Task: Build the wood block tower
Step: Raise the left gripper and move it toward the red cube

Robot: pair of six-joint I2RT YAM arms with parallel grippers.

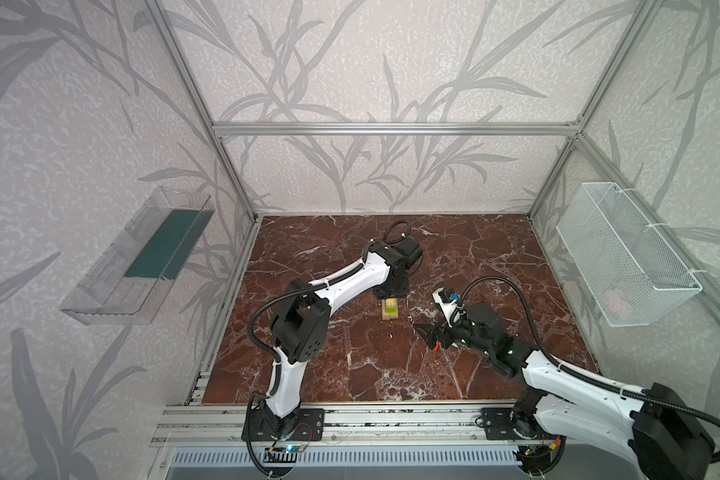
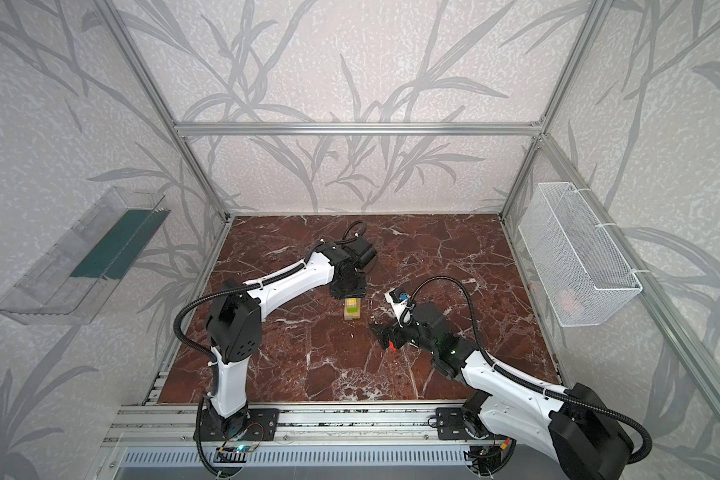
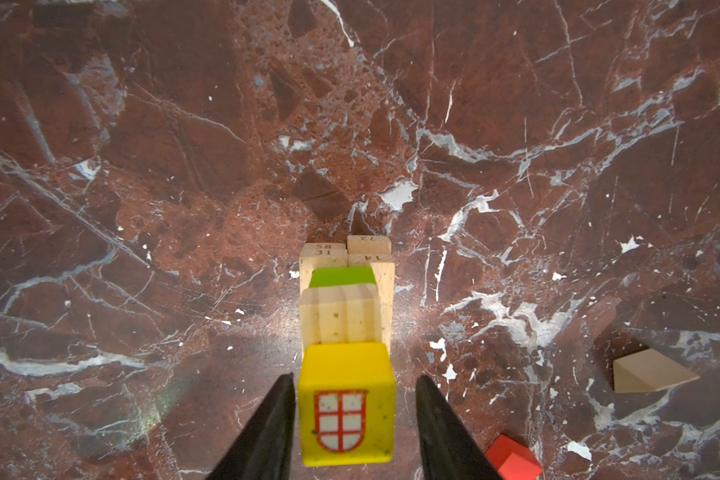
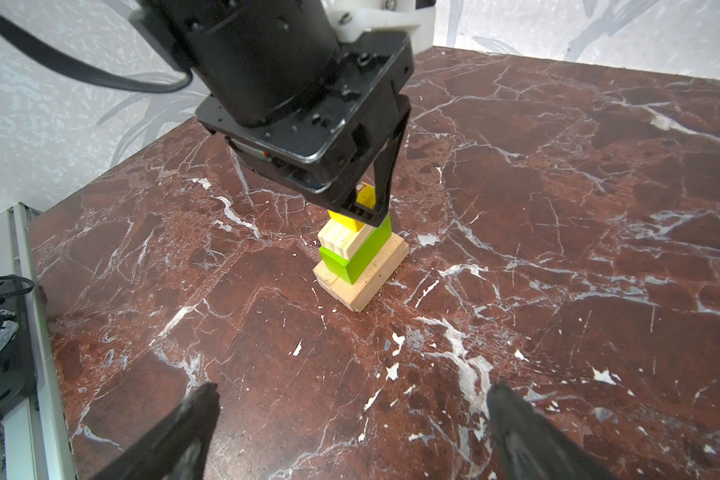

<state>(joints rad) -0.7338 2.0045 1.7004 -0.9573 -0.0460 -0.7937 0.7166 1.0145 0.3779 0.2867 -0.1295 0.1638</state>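
Note:
The wood block tower [image 1: 390, 311] [image 2: 351, 311] stands mid-table: tan bars [image 4: 364, 276] at the base, a lime-green bar [image 4: 360, 255], a ridged tan block [image 3: 339, 318], and on top a yellow cube [image 3: 346, 401] with a red-and-white crest. My left gripper [image 3: 355, 377] [image 1: 390, 293] hangs straight over it, open. Its fingers [image 3: 267, 432] flank the yellow cube, with a clear gap on one side and a thin one on the other. My right gripper [image 4: 354, 388] [image 1: 427, 334] is open and empty, low over the table to the tower's right.
A red cube [image 3: 514, 457] and a tan wedge [image 3: 651, 372] lie loose on the marble near the tower. A white wire basket [image 1: 628, 257] hangs on the right wall and a clear tray [image 1: 138, 257] on the left wall. Aluminium rails [image 1: 350, 415] edge the front.

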